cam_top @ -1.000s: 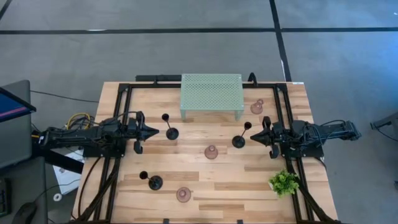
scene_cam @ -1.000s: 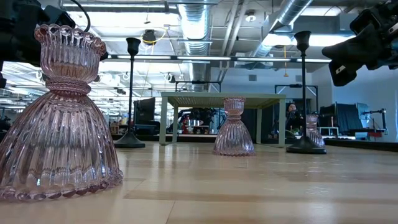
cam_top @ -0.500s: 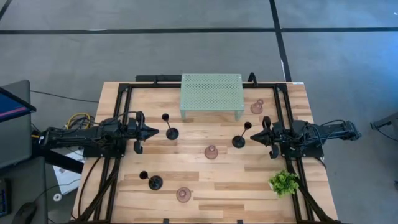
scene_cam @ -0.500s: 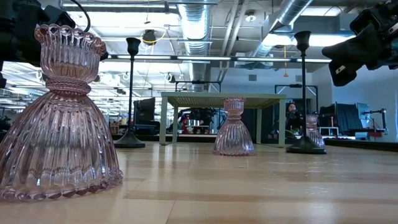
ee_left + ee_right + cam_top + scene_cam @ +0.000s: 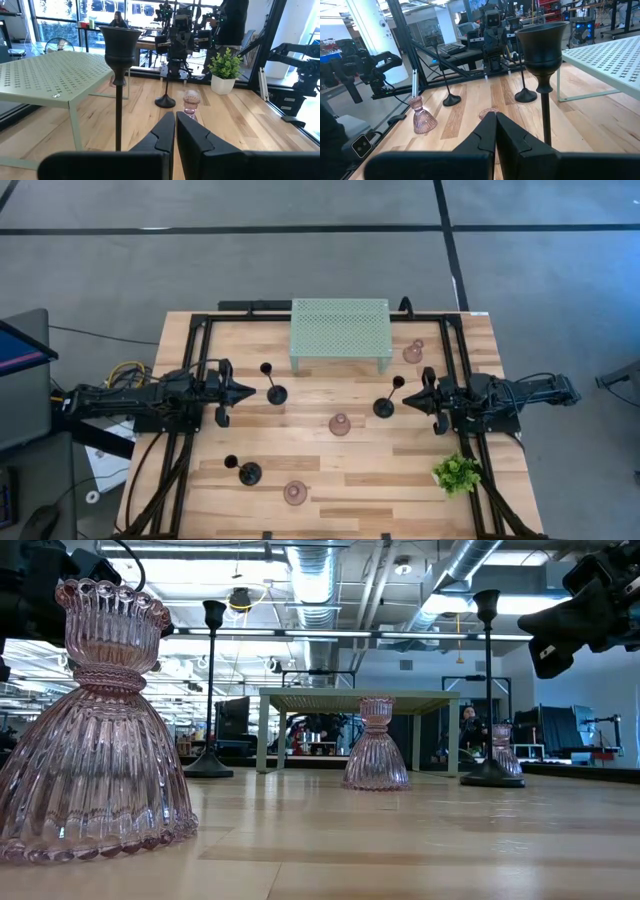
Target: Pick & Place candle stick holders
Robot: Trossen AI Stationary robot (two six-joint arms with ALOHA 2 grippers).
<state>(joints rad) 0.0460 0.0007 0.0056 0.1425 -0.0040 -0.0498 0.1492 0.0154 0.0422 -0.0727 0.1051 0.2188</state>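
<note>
With both tools (image 5: 248, 392) (image 5: 408, 400) shut and empty, each top-heavy black holder (image 5: 276, 393) is best gripped at its slim stem.

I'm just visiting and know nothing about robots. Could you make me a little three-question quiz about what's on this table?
1. How many pink glass holders stand on the table?
2. True or false: the left gripper holds a black holder.
3. Which corner object is no holder: A) plant B) cup C) book?

Key:
1. Three, e.g. the middle one.
2. False; it is shut and empty beside a black holder.
3. A, the plant.
</note>
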